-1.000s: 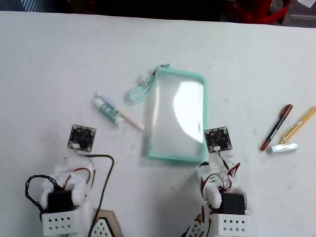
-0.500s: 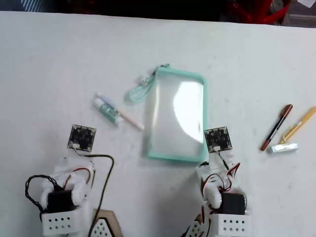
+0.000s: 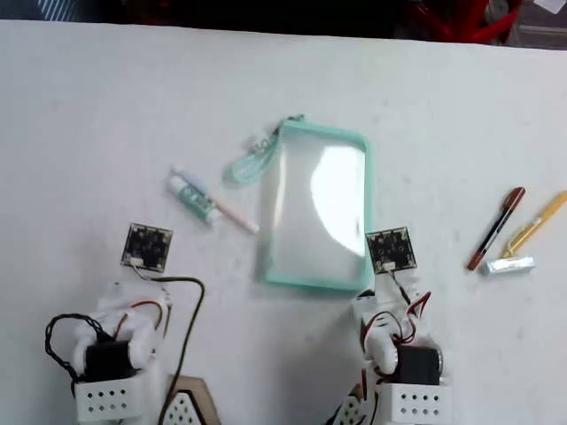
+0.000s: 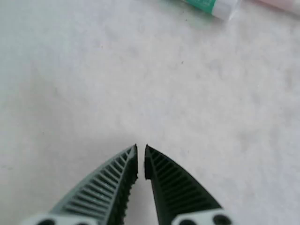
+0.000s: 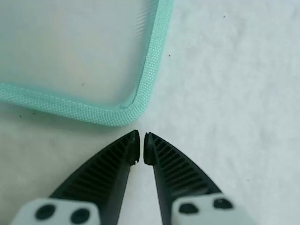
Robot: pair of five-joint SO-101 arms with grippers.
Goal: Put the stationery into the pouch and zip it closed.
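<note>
Nothing has shifted over the last second: both arms sit parked at the near edge of the table (image 3: 106,106), so I judge the task not yet begun. The left gripper (image 4: 141,149), fingers together, hangs over bare table just short of a green-and-white tube (image 3: 193,198) and a pink pen (image 3: 221,205). The right gripper (image 5: 141,140), fingers likewise together, hangs just off the near right corner of the pouch (image 3: 319,208), which lies flat mid-table. A brown pen (image 3: 496,228), a yellow pen (image 3: 536,223) and a small white stick (image 3: 511,265) lie by the right edge, outside the pouch.
</note>
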